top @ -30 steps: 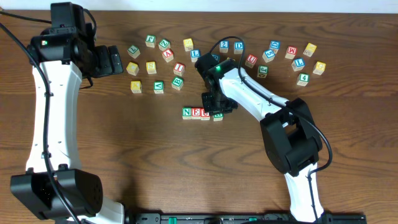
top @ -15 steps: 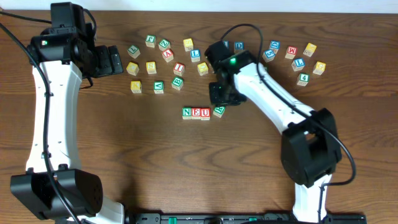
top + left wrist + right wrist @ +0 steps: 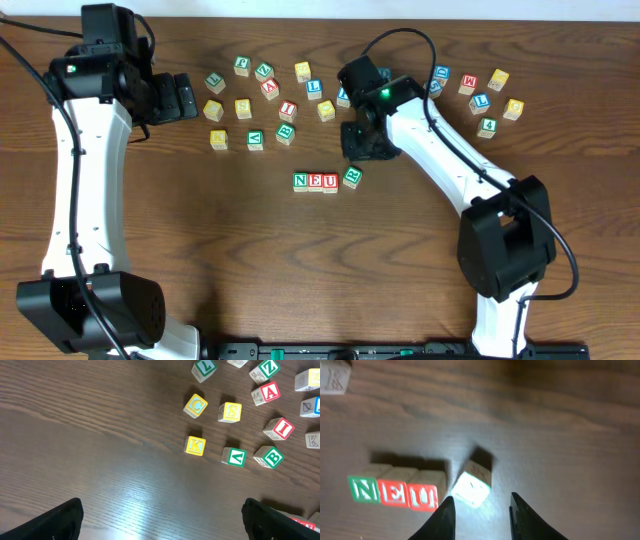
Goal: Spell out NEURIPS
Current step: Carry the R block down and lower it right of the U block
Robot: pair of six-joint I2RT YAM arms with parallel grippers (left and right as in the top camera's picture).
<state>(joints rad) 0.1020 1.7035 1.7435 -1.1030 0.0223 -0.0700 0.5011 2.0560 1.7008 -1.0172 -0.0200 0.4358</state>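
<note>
Three cubes reading N (image 3: pixel 301 181), E (image 3: pixel 316 181) and U (image 3: pixel 331 181) form a row at mid-table. A green-lettered cube (image 3: pixel 352 177), apparently R, lies turned askew just right of U with a small gap. My right gripper (image 3: pixel 358 146) hovers just behind it, open and holding nothing. In the right wrist view the row (image 3: pixel 394 492) is at lower left and the askew cube (image 3: pixel 472 485), washed out by glare, lies just beyond my right gripper (image 3: pixel 481 516). A red I (image 3: pixel 288 109) and a yellow S (image 3: pixel 243 108) sit in the back cluster. My left gripper (image 3: pixel 181 97) is open at back left.
Loose cubes lie in the back-left cluster: C (image 3: pixel 196 406), K (image 3: pixel 195 445), B (image 3: pixel 270 457), A (image 3: pixel 267 392). More cubes, among them M (image 3: pixel 467 83) and 4 (image 3: pixel 487 127), lie at back right. The right arm covers a few cubes near the back middle.
The right gripper has let go of the green-lettered cube beside U and drawn up and back, away from the row. The left arm has not moved.
</note>
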